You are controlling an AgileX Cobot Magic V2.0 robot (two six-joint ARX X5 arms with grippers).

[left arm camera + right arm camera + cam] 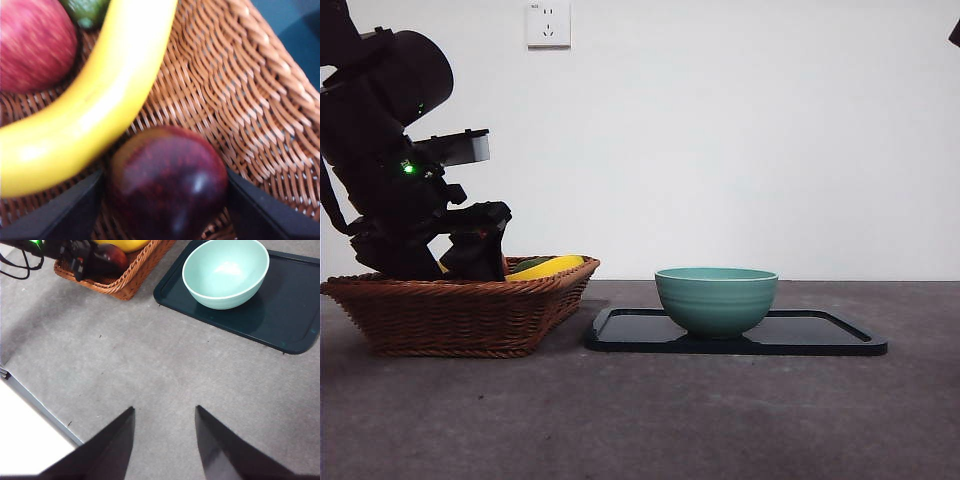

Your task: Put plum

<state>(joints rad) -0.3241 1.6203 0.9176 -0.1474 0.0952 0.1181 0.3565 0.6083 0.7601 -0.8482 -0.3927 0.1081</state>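
My left claw (167,200) sat down in the basket (240,100), jaws opening on either side of the plum (167,185) beside the banana (95,100), letting it go.

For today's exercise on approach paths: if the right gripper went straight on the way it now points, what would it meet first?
Probably the bare grey table. The right gripper, jaws open, points down at it with nothing between. The bowl and tray lie farther off.

Glossy smooth plum (167,182), woven wicker basket (235,100), matt grey table (165,370).
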